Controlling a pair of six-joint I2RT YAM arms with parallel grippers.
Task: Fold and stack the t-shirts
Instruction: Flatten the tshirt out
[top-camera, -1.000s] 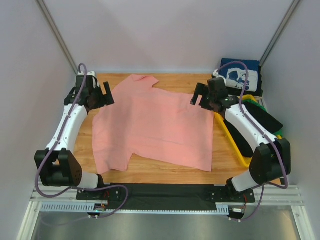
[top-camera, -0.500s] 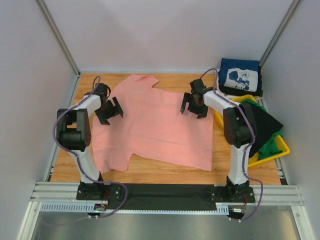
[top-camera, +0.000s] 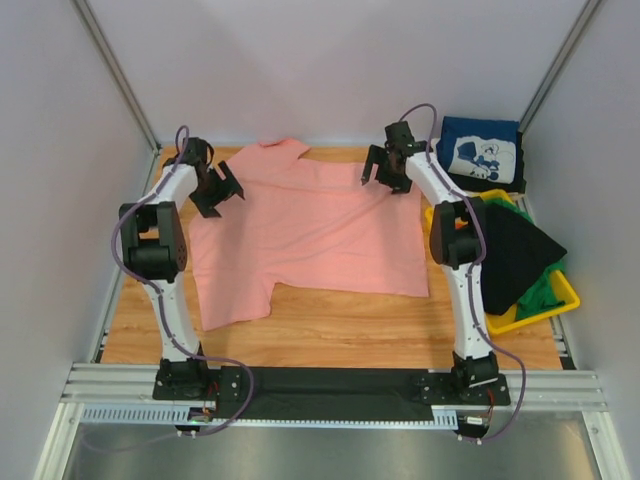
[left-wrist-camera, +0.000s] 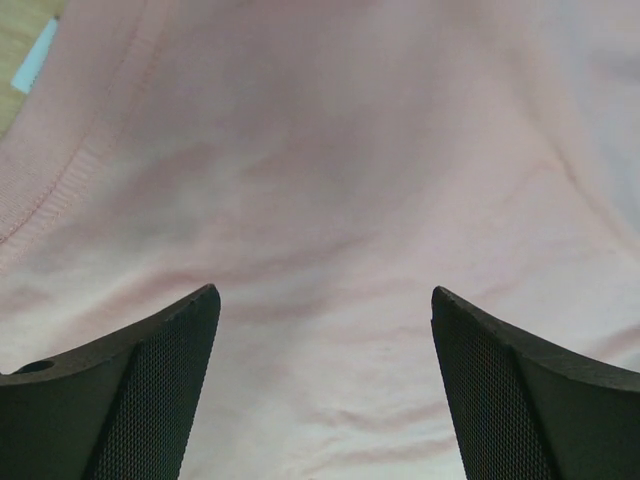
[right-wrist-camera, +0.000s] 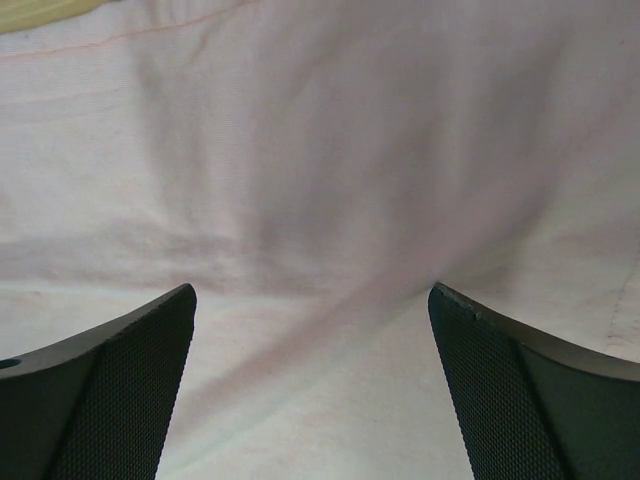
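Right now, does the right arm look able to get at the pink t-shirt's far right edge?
Probably yes. The right gripper hangs open directly over the pink t-shirt near that edge, and its wrist view shows only bare cloth between the fingers, with nothing in the way.

- Top external view: looks down from above and behind the arm bases (top-camera: 188, 378), far enough to hold the whole light wooden table (top-camera: 330, 335).
- Left wrist view: close over the plain salmon-pink cloth t-shirt (left-wrist-camera: 330, 150), past the left gripper (left-wrist-camera: 322, 292).
- Right wrist view: equally close, past the right gripper (right-wrist-camera: 311, 288); all three views share that shirt.
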